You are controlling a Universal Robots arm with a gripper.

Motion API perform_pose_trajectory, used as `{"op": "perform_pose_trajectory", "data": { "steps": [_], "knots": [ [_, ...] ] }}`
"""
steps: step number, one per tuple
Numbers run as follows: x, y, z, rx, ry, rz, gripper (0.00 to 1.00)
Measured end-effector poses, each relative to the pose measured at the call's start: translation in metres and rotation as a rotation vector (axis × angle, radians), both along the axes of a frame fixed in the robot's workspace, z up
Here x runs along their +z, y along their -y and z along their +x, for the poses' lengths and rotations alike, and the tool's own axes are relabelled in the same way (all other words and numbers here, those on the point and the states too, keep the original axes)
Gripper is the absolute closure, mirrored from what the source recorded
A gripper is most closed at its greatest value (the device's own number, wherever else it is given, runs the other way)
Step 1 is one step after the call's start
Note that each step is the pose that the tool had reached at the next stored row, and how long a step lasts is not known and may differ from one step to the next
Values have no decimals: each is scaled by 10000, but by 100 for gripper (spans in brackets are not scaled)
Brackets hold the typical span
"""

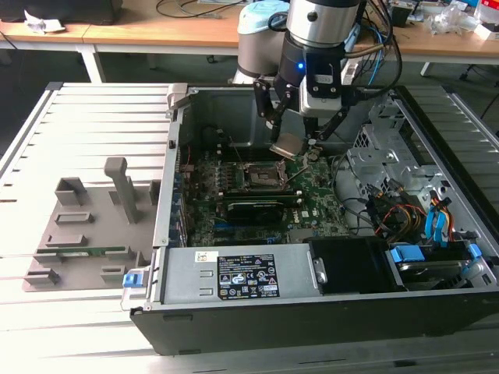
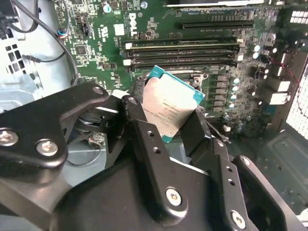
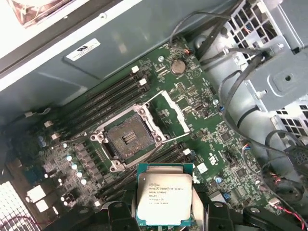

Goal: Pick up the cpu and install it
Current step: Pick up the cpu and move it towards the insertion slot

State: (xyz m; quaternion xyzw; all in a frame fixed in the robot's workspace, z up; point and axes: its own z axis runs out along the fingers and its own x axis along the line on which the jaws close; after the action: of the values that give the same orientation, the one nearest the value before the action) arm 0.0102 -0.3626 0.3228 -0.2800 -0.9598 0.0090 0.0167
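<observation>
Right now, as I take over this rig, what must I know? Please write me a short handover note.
Gripper: shut on the cpu, gripping it by its edges in the air above the motherboard.
Socket: bare, with no chip in it; the cpu hangs near it and apart from it.
Done: the cpu is picked up.
Left: the cpu is not yet seated in the socket.
</observation>
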Motion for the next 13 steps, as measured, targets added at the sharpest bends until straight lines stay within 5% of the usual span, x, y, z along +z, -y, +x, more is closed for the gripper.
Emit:
{"op": "perform_pose_trajectory", "data": {
  "steps": [4, 6, 13],
  "knots": [
    [-2, 0, 0, -553, 0, -1, 45],
    [-6, 0, 0, -1414, 0, 0, 45],
    [-10, 0, 0, -2252, 0, 0, 45]
  ]
}}
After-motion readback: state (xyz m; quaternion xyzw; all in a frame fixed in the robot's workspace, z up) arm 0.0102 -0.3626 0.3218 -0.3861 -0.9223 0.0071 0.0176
